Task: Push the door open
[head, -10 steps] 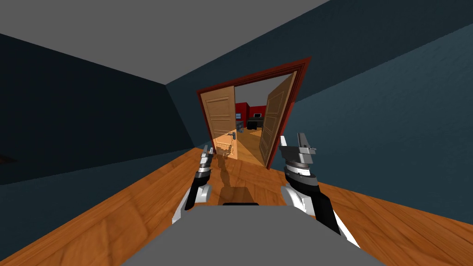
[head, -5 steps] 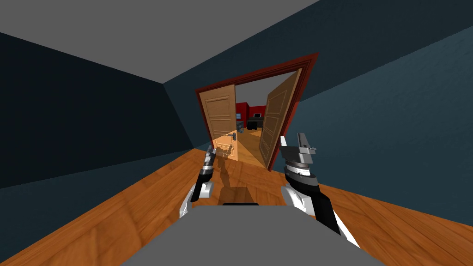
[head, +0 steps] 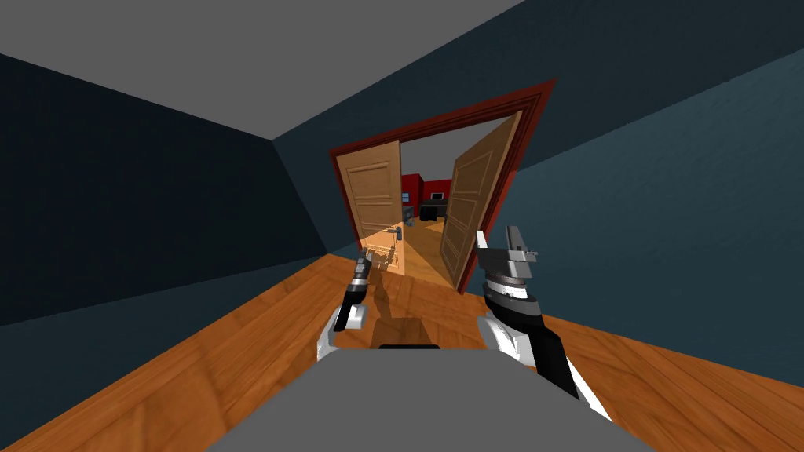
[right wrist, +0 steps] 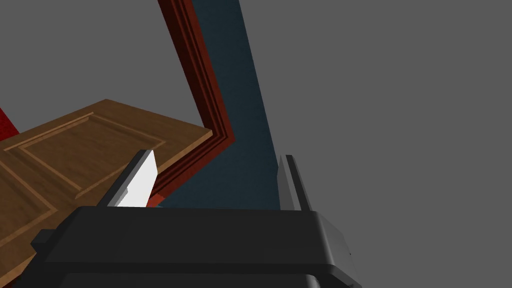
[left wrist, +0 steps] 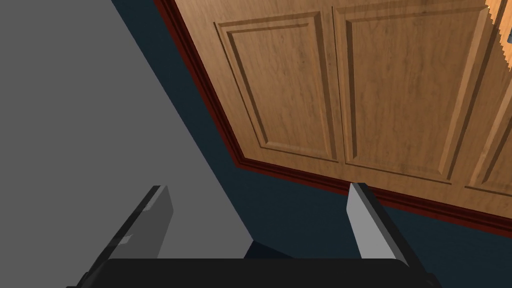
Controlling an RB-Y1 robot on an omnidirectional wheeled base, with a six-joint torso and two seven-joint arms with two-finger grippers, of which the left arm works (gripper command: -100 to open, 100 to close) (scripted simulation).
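Door (head: 375, 205) stood shut at the head view's centre, left of the swung-back leaf (head: 469, 205), and with left gripper (head: 363, 263) and right gripper (head: 498, 235) both spread apart, a blade might have snagged its handle (head: 395, 230) or skidded off the panel.

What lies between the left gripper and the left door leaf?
Nothing: in the left wrist view the left gripper faces the left door leaf across free space; the head view shows bare wooden floor there.
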